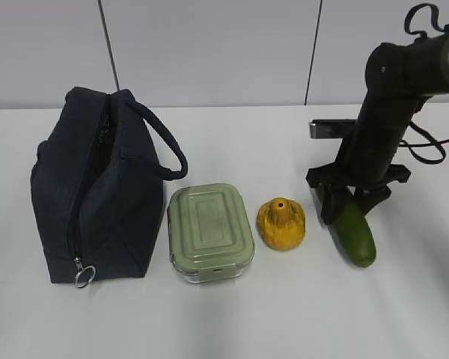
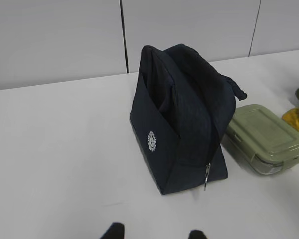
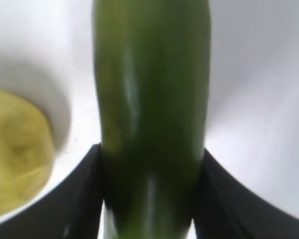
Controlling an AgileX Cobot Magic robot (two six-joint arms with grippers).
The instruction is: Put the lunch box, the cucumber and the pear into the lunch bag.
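right tool [image 1: 349, 200] clenched on the cucumber [image 1: 355, 233] — its end sticking out beyond the fingers [image 3: 84, 199].

You lose the far end of the cucumber [image 1: 357, 233] behind the right gripper [image 1: 349, 200] in the exterior view. Up close it fills the right wrist frame, blurred, both ends cut off. The pear [image 3: 17, 154] is clipped at the left edge. At the left wrist frame's bottom, only two dark tips of the left gripper [image 2: 154, 233] show, apparently spread.
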